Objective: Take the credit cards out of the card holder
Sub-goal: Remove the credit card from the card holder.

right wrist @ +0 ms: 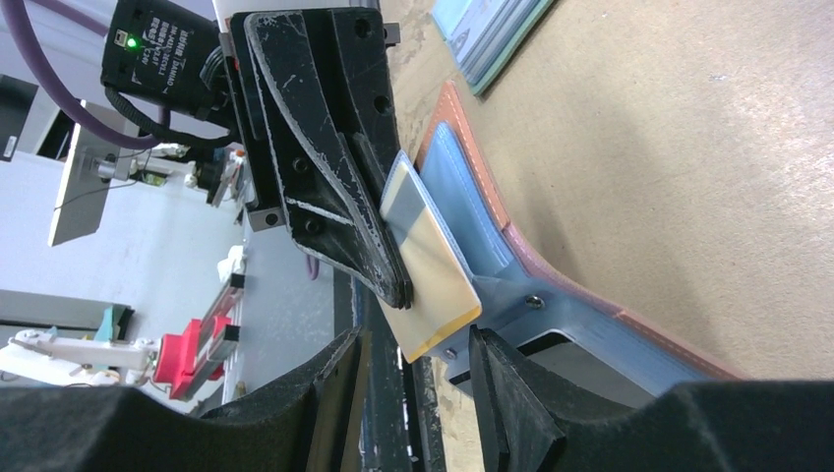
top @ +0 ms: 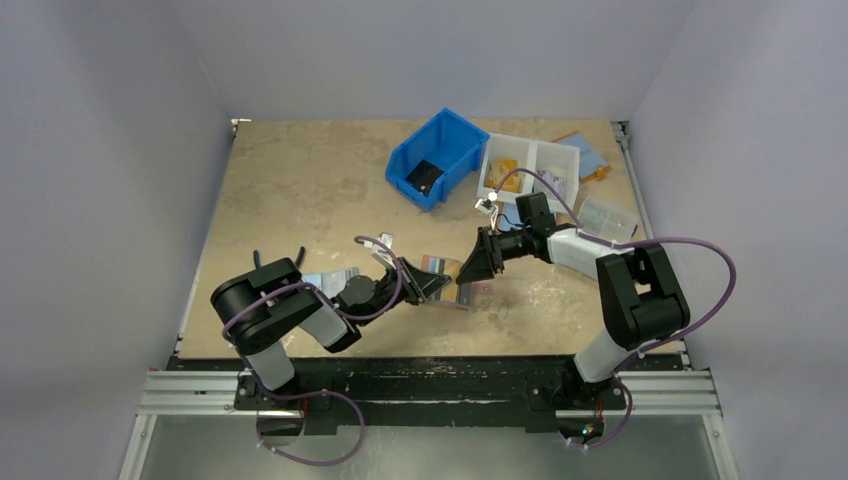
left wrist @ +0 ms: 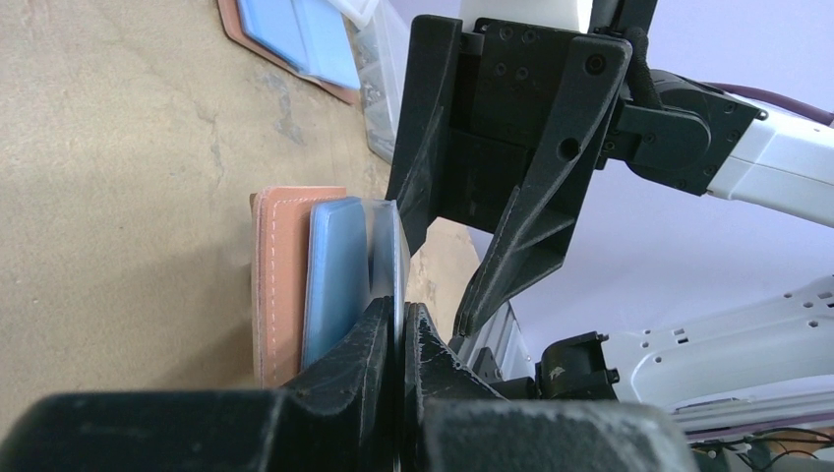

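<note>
While the left jaws are pinched tight on a card (right wrist: pixel 428 270), the right jaws stand wide, one finger either side of that card's lower corner, with no contact that I can make out. The card is grey at one end and yellow-cream at the other, and it lies against the light-blue lining of the card holder (left wrist: pixel 283 285). I can't tell whether its far edge sits in a pocket or is clear of it.

The card holder is held up open above mid-desk (top: pixel 300 180), right where the two sets of jaws meet, salmon side off the surface.

A small stack of cards (top: pixel 330 280) lies flat just beside the left arm, apart from the holder.

At the far side of the desk:
- blue bin (top: pixel 437 157)
- white divided tray (top: pixel 530 168), just beside the bin
- blue-lined, brown-edged folder (top: pixel 580 150), in the back right corner
- clear box (top: pixel 607 215), near the right arm
</note>
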`<state>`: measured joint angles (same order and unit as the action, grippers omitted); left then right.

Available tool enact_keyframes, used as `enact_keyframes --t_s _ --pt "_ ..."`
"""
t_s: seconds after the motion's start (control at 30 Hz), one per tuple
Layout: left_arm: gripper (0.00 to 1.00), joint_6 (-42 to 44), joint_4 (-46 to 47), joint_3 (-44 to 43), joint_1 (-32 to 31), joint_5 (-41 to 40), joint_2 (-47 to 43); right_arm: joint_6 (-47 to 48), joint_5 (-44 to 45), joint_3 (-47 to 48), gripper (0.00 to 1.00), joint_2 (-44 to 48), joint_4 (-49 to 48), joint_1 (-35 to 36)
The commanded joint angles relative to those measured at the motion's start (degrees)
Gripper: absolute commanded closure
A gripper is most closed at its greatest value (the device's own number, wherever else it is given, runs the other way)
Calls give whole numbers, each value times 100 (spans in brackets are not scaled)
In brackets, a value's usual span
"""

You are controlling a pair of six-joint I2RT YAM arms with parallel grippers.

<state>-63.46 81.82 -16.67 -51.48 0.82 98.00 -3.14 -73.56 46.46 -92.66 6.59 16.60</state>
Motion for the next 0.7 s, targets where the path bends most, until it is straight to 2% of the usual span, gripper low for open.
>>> enact_keyframes --t_s 0.0,0.17,0.43,0.6,0.67 --pt "100 -19 862 -254 -85 -64 -142 -175 -405 -50 51 -93 -273 -17" --pt "100 -16 815 -296 -116 -64 -123 -196 -661 -61 54 -103 -304 -16" --pt "99 -60 704 -195 -116 -408 -123 -257 -882 -51 77 -103 -394 -16" --pt "82 -122 786 -60 -100 -477 -176 -266 -920 -54 93 -129 -424 -24" --pt "75 -118 800 -4 -83 -478 -238 -266 -894 -64 95 -137 -430 -30"
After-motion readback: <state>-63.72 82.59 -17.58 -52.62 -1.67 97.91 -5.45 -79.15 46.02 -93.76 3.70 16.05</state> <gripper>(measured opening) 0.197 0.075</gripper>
